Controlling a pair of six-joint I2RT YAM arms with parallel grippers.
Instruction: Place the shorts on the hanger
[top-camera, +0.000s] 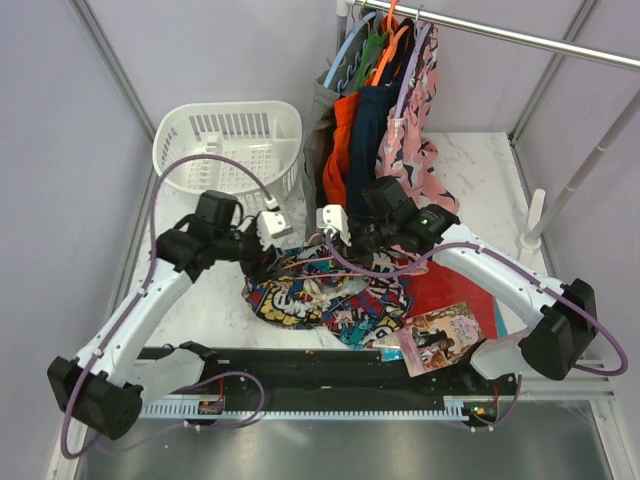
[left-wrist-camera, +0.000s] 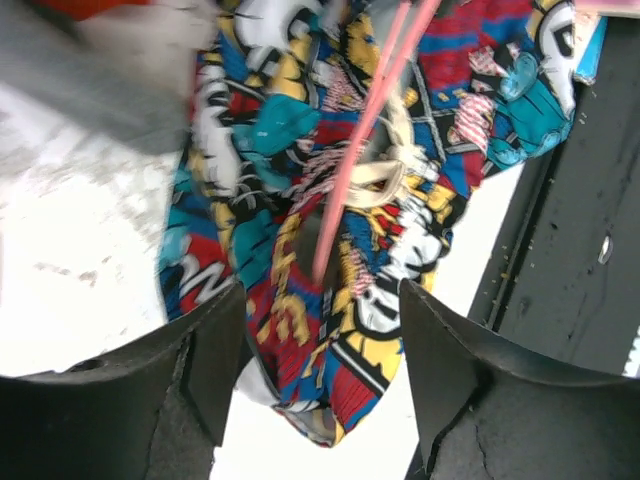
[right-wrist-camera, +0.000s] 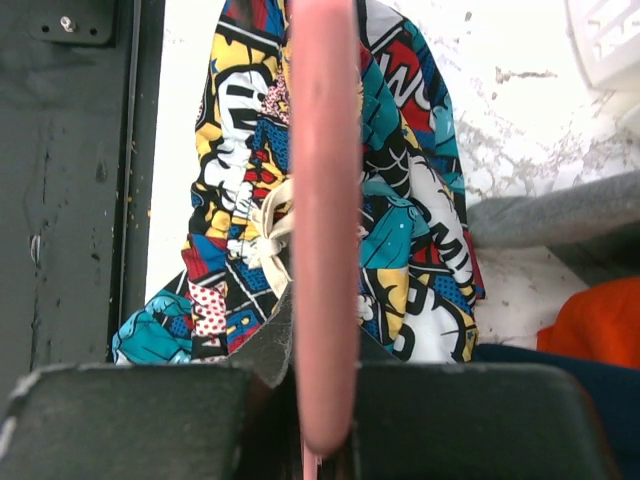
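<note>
The shorts (top-camera: 322, 297), comic print in blue, red, yellow and black, lie crumpled on the table between the two arms. My right gripper (right-wrist-camera: 325, 400) is shut on the pale-pink hanger (right-wrist-camera: 324, 200), whose bar runs out from the jaws over the shorts. In the left wrist view the hanger (left-wrist-camera: 358, 150) is a thin pink wire slanting down over the cloth, beside the white drawstring (left-wrist-camera: 385, 180). My left gripper (left-wrist-camera: 320, 350) stands open above the left end of the shorts (left-wrist-camera: 300, 330), with nothing pinched between its fingers (left-wrist-camera: 215, 350).
A white laundry basket (top-camera: 230, 140) stands at the back left. Several garments hang from the metal rail (top-camera: 520, 38) at the back, among them a navy one (top-camera: 372, 130) and a pink patterned one (top-camera: 418, 140). A red cloth (top-camera: 445, 290) and a picture card (top-camera: 440, 338) lie to the right.
</note>
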